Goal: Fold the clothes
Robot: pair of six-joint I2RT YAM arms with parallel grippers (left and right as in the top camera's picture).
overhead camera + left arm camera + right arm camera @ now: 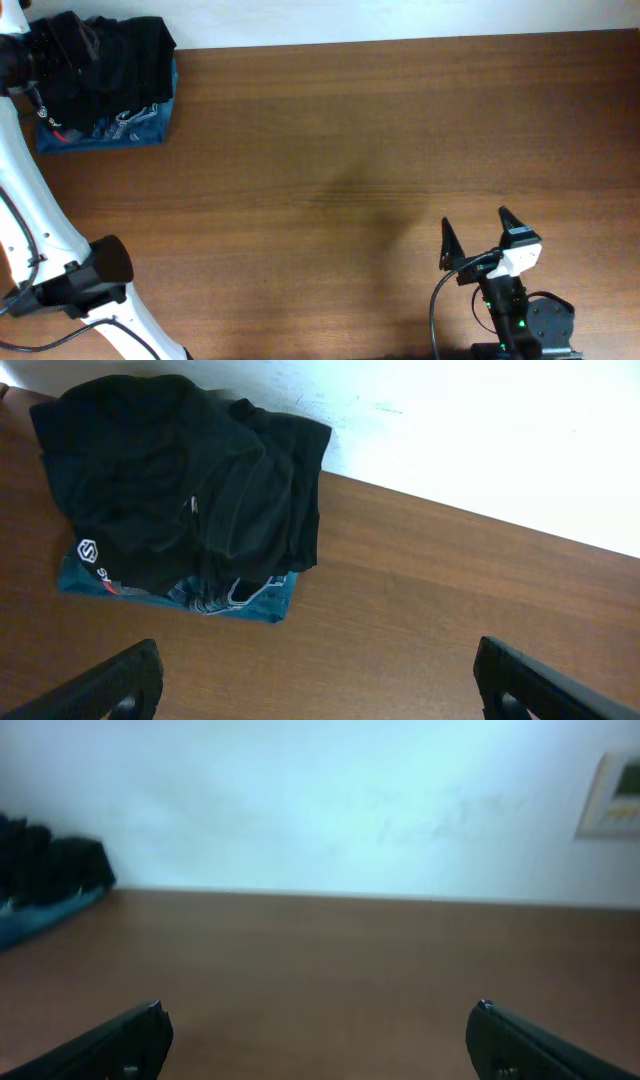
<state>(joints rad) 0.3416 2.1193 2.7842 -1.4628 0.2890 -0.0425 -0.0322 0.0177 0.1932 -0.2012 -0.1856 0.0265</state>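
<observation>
Only the bottom garment folded yet, by the look of it: the black soft shirt-like garment point(140, 445) lies crumpled atop a blue printed garment point(272, 603) in the brown wooden worktop's point(350, 150) far-left corner, left tool point(320, 675) hovering near it with jaws spread and empty, right tool point(474, 220) equally agape, well apart.

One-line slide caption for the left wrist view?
Open left gripper faces black clothes heaped on a blue garment at the table edge.

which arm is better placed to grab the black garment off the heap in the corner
Left. The left gripper hangs close by the black garment, jaws open, and the heap fills much of its wrist view. The right gripper is open too, but it sits across the table, far from the garment.
</observation>
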